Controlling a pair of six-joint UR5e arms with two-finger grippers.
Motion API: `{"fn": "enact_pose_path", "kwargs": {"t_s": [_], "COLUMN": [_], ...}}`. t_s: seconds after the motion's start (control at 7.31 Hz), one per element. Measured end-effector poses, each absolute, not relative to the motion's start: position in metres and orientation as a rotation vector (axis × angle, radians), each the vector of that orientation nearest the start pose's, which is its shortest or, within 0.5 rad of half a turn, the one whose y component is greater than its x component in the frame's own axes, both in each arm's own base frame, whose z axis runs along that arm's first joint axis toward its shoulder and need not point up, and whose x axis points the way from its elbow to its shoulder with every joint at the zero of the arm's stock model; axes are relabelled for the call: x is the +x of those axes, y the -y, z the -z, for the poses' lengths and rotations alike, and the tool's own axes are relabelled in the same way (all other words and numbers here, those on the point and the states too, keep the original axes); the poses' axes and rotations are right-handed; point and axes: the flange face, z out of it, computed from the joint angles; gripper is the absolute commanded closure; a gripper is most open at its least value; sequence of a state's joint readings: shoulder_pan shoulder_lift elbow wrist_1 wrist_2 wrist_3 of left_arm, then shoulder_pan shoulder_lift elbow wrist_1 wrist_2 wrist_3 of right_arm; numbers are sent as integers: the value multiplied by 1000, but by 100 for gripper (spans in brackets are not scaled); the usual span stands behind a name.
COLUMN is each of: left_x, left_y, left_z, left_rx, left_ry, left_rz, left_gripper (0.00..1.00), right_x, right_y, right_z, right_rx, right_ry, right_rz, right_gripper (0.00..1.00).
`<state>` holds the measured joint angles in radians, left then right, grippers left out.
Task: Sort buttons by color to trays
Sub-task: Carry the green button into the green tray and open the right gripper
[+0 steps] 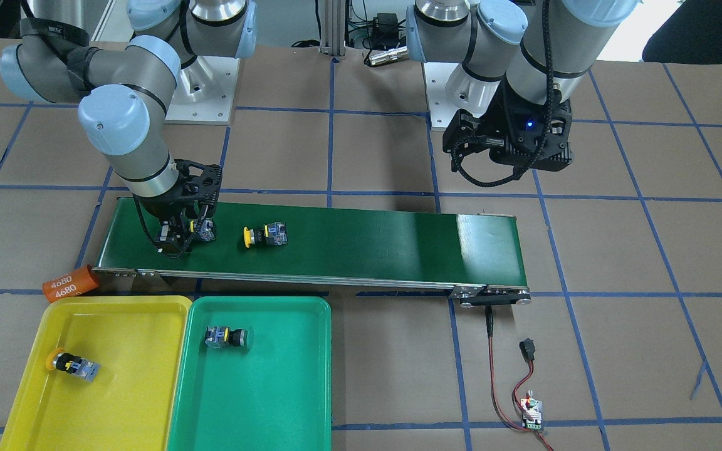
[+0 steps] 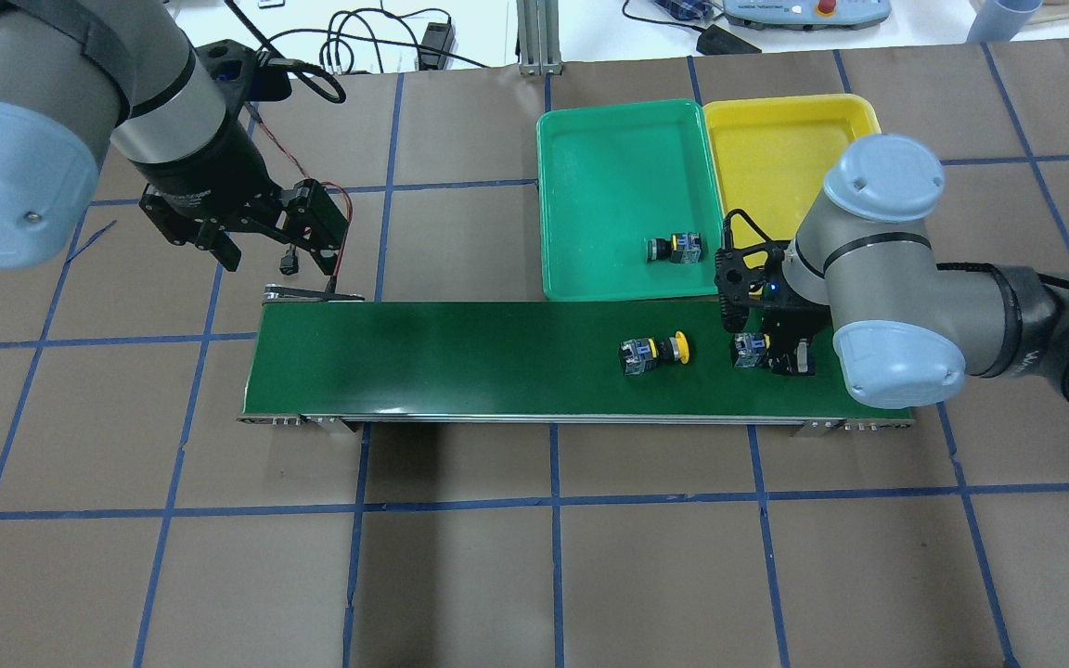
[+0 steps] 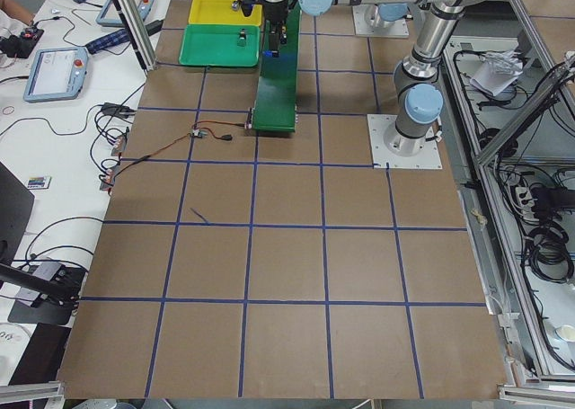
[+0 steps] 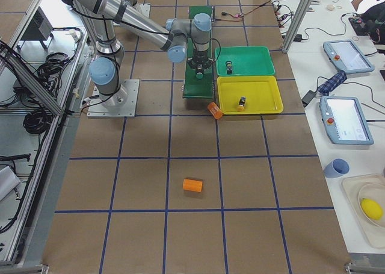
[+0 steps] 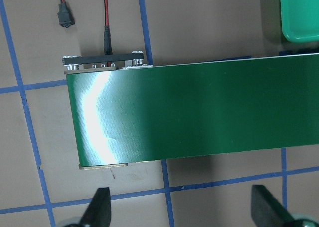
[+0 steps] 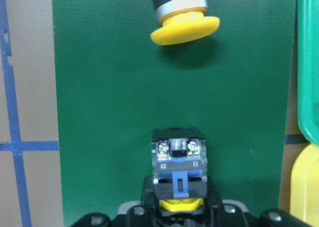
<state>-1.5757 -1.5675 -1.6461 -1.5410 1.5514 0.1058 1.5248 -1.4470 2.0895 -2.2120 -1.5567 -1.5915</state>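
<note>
My right gripper (image 1: 190, 232) is down on the dark-green conveyor belt (image 1: 367, 244), shut on a button (image 6: 179, 164) with a black-and-blue body; its cap is hidden between the fingers. A yellow-capped button (image 1: 264, 236) lies on its side on the belt just beside it, also showing in the right wrist view (image 6: 184, 25). The green tray (image 1: 254, 401) holds a green-capped button (image 1: 226, 337). The yellow tray (image 1: 116, 388) holds a yellow-capped button (image 1: 73, 364). My left gripper (image 5: 182, 207) is open and empty, above the table by the belt's other end.
An orange cylinder marked 4680 (image 1: 71, 284) lies at the belt's end next to the yellow tray. Another orange cylinder (image 4: 193, 185) lies far off on the table. A small controller board (image 1: 531, 413) with red and black wires sits near the belt's motor end.
</note>
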Motion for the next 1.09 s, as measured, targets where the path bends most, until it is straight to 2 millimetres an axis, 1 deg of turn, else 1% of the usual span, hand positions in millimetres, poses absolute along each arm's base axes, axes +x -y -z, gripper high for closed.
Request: {"fn": "enact_pose_path", "kwargs": {"t_s": [0.14, 0.27, 0.41, 0.55, 0.68, 0.82, 0.96, 1.09], "left_x": [-137, -137, -137, -137, -136, -136, -136, -136], "left_y": [484, 484, 485, 484, 484, 484, 485, 486], "left_z": [-455, -457, -459, -460, -461, -461, -461, -460], "left_rx": [175, 174, 175, 175, 175, 176, 175, 174], "left_ry": [-3153, -3152, -3152, -3145, -3136, -3134, -3133, -3134], "left_rz": [-70, -64, -59, -56, -52, -51, -51, -55], "left_gripper": [0, 0, 0, 0, 0, 0, 0, 0], "right_x": [113, 111, 108, 103, 96, 92, 101, 126], "right_y": [475, 487, 511, 544, 574, 593, 603, 610], "right_z": [-252, -262, -277, -285, -286, -290, -292, -292], "right_rx": [-2191, -2202, -2217, -2218, -2201, -2180, -2179, -2216], "right_ry": [-2246, -2261, -2281, -2293, -2295, -2294, -2278, -2234], "right_rz": [18, 42, 79, 90, 73, 61, 74, 108], "right_gripper": [95, 95, 95, 95, 95, 95, 94, 95]}}
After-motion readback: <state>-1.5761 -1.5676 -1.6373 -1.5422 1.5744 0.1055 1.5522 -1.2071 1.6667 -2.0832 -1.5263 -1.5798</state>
